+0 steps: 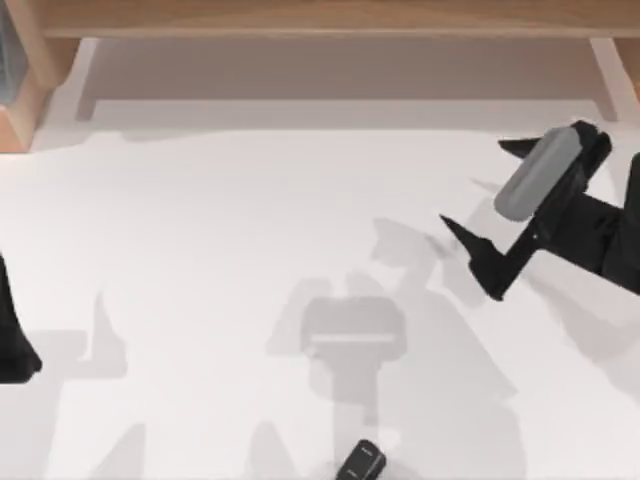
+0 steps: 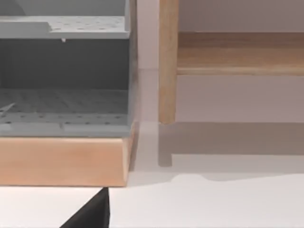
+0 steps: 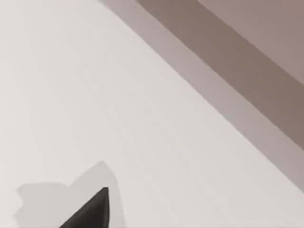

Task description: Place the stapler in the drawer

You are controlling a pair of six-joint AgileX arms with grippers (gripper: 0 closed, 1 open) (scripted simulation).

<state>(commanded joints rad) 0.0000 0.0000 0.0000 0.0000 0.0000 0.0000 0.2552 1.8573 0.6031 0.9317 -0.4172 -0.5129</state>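
Stapler (image 1: 361, 461): small, black, pale mark on top, lying flat on the white table (image 1: 200, 250) at the near edge of the top view, right on the frame's lower border. It sits well below and to the left of the right gripper, with clear tabletop between them. Nothing touching it.

Right gripper (image 1: 482, 206): up over the right side of the table, and its two dark fingers are spread wide apart, nothing between them. One fingertip (image 1: 452, 228) points left toward mid-table, the other sits higher, toward the back. A grey housing (image 1: 537, 175) rides on top of the wrist.

Right wrist view: one dark fingertip (image 3: 92, 211) juts over bare white table, its shadow just behind it; a brown band runs along the far edge.

Left arm: parked at the table's left edge, a black shape (image 1: 12, 340) far off from the stapler. Whether its fingers are apart or together, I cannot tell; one dark fingertip (image 2: 90, 213) pokes into the left wrist view.

Drawer unit (image 2: 64, 85): grey perforated shelves inside a light wooden frame (image 2: 61, 159), straight ahead of the left wrist camera. It looks open at the front, though I would not swear to it.

Wooden post (image 2: 167, 61): upright, just beside that unit.
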